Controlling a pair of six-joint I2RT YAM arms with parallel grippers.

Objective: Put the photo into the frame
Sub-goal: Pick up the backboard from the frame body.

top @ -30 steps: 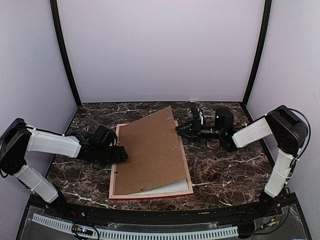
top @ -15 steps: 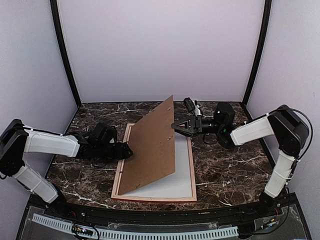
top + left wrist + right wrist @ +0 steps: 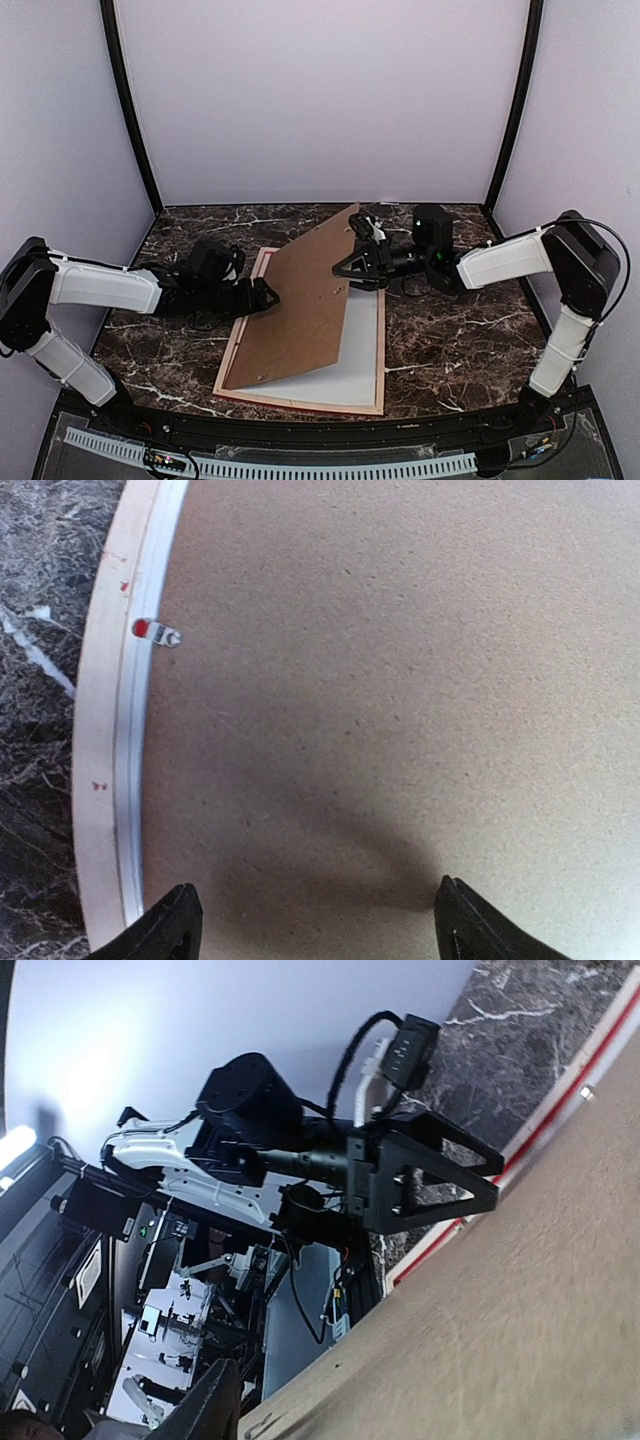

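The brown backing board [image 3: 300, 300] has tipped up since a second ago off the frame [image 3: 300, 402], back-up by the right edge, probably light, stiff, best gripped by a rail; left gripper [image 3: 269, 296] gapes empty, farther right gripper [image 3: 342, 269] has an unclear hold, photo unseen.

My top camera sits high behind my bases and looks forward and down, far enough back to take in the whole bench [image 3: 450, 340] side to side. My left wrist camera hangs close over the brown backing board [image 3: 400, 680], looking down past my left pincer [image 3: 320, 925] at the pale rim of the frame [image 3: 100, 780]. My right wrist camera lies hard against that same board, facing across it toward my left arm [image 3: 155, 1155]; all three share the board
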